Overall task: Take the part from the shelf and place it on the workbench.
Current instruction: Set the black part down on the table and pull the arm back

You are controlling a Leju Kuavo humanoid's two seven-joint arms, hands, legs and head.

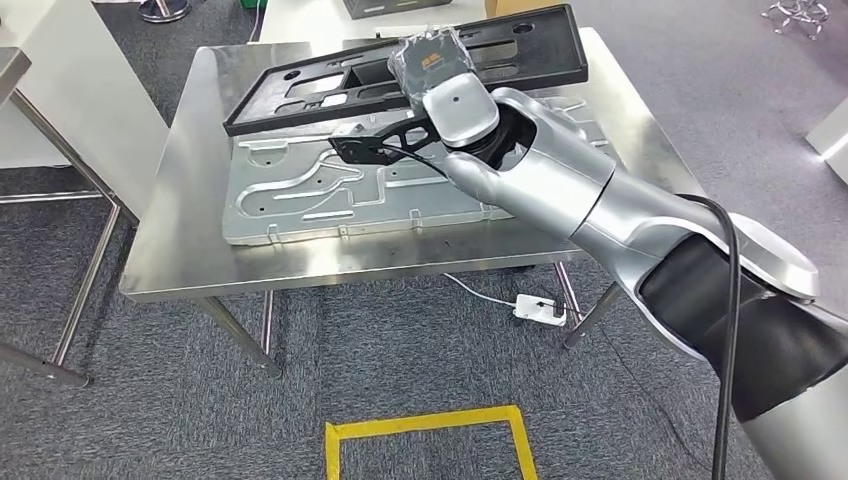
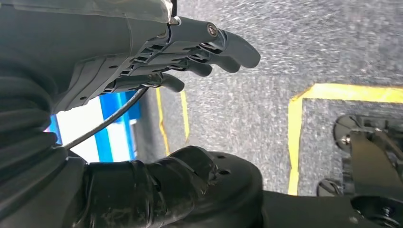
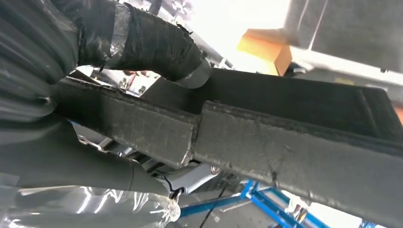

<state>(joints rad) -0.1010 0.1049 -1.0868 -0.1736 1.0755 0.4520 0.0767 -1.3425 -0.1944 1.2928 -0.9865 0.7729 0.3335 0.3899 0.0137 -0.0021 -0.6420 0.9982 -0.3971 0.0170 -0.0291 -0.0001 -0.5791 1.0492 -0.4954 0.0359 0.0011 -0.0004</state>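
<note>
Right robot hand (image 1: 432,62) is out over the stainless-steel desk (image 1: 180,210), clamped on the long black plastic frame part with rectangular cutouts (image 1: 330,95). In the right wrist view the thick thumb (image 3: 161,45) wraps over the top edge of that black part (image 3: 266,156), and the bar runs straight across the palm. The part is over the desk's far half, tilted: the end on the desk's right side, at its far edge, sits higher, and the end toward the desk's left side looks lower; cannot tell from the head view whether that low end touches anything. On the desk lies a flat grey stamped sheet-metal panel with pressed ribs and holes (image 1: 300,195), filling most of the top; the black part overlaps the panel's far edge. A black wrist bracket with a cable (image 1: 375,145) hangs off the silver right arm (image 1: 560,180) above the panel. Left robot hand (image 2: 190,57) hangs down over grey carpet (image 2: 285,42), fingers apart and lightly curved, holding nothing. Yellow floor tape (image 2: 297,137) marks a box outline on the carpet below it. In the head view a yellow tape rectangle (image 1: 430,425) is on the floor in front of the desk, and a white power strip (image 1: 540,308) lies on the floor under the desk's near edge. Brown cardboard box (image 3: 266,50) sits beyond the desk's far side.
</note>
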